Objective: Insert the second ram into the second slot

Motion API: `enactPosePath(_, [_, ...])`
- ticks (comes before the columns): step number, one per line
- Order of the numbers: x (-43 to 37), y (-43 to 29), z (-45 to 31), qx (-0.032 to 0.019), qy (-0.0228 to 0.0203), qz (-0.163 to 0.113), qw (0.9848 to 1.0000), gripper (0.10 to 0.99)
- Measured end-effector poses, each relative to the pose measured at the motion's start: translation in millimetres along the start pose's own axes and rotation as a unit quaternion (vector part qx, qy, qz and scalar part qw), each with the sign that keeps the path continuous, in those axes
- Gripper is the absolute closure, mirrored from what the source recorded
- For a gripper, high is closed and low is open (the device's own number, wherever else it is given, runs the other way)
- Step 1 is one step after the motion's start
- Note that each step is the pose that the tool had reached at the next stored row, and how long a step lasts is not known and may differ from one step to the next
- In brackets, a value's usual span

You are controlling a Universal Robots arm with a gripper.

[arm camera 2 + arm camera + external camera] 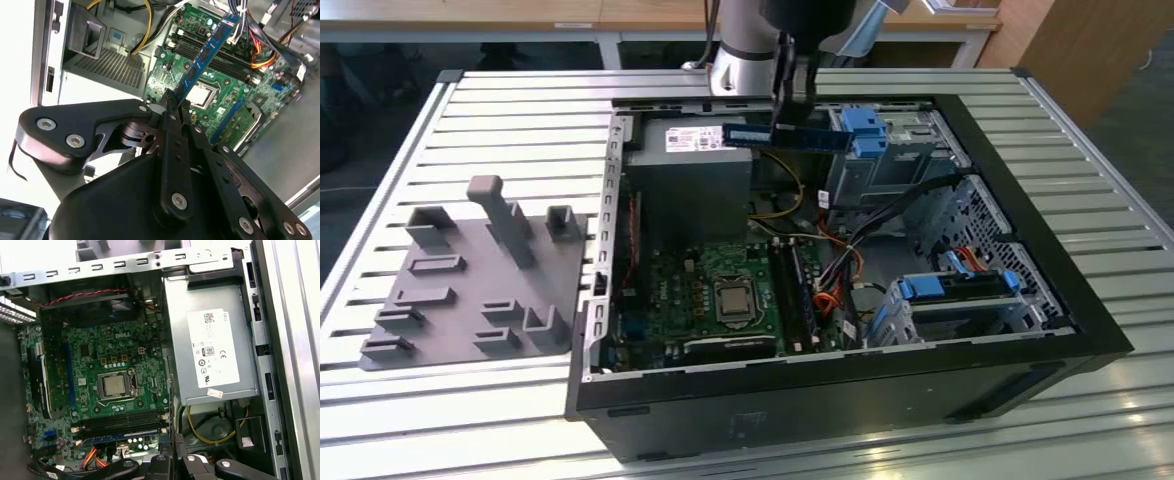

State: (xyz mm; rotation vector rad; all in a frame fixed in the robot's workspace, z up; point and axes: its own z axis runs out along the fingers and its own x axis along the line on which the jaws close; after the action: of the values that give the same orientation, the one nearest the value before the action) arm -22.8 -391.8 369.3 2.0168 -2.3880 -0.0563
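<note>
1. Gripper (787, 122) hangs over the open computer case (787, 405), which stands on a slatted table (520, 100).
2. Tool state: clenched on the second ram (750, 135), a dark-blue strip with a pale label.
3. In the exterior view the ram is held level in the air above the power supply (687, 180) end of the case, just beside a blue drive-bay clip (861, 130).
4. In the second wrist view the ram (205, 55) runs out from the gripper (174, 102) and crosses in front of the green motherboard (165, 75).
5. In the first wrist view the memory slots (120, 421) lie beside the CPU socket (117, 385).
6. The ram is well apart from the slots, not seated.
7. A blue strip (125, 435) lies along the slot nearest the board's edge; what it is cannot be told.
8. A grey fixture plate (467, 290) sits on the table at the exterior view's left.
</note>
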Motion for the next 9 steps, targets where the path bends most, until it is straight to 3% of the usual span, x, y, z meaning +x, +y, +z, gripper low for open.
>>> enactPosePath(4, [1.1,-0.2,0.2,0.0003,-0.0008,0.021,0.9998,0.945])
enactPosePath(9, [11.3,-1.9,-0.1,0.0003,-0.0009,0.026,0.9997,0.945])
